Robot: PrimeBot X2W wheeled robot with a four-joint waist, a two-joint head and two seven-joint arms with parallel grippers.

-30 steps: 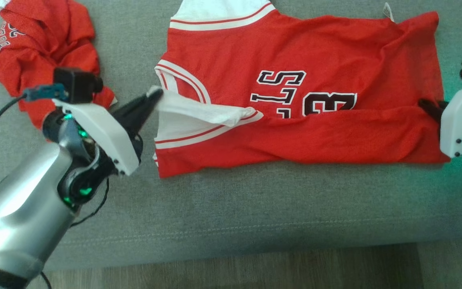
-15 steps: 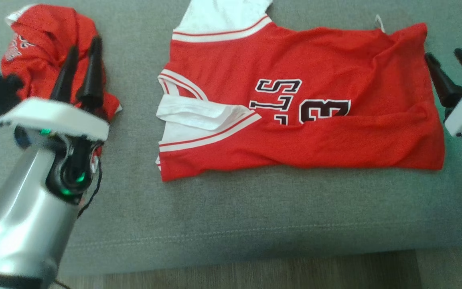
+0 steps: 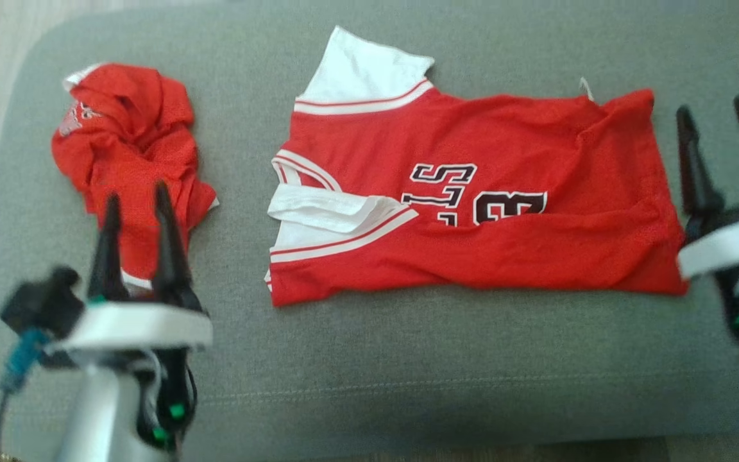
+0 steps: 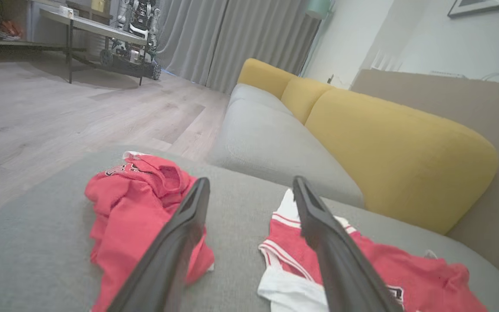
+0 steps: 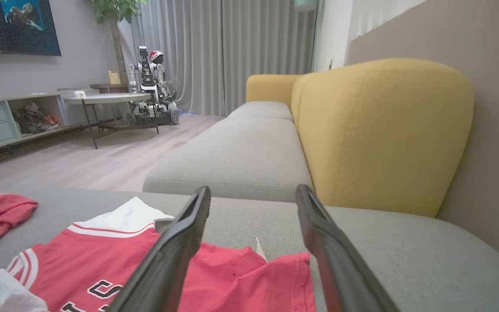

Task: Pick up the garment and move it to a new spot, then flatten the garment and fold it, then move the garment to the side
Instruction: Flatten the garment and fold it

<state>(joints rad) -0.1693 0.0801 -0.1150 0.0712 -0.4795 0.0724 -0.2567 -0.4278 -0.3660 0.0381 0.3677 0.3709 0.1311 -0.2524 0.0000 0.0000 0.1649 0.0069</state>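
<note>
1. Nearest the robot, off the jersey's (image 3: 472,192) collar end, the left jaws stand released and empty. Their fingers (image 3: 165,250) are parted and point away from the robot, with bare grey cushion (image 3: 408,372) between them and the jersey.
2. Off the jersey's hem end, the right jaws are likewise released and hold nothing, their fingers (image 3: 693,167) just beside the hem corner. I judge this the farther arm.
3. The jersey lies spread on the cushion, its long axis running across from one arm to the other, collar toward the left jaws and hem toward the right. The near long edge looks folded up over the lettering, which is cut off along that line.
4. My reading is that the next fold or shift works along that axis. Each arm would then have to come sideways in toward its own end of the jersey, not straight ahead.
5. Beyond the jersey's collar end lies a crumpled red garment (image 3: 129,147), well apart from the jersey. The left jaws point at it, so a straight reach would likely catch the wrong cloth.
6. Farthest off, behind the jersey, rises a yellow backrest (image 5: 383,130).
</note>
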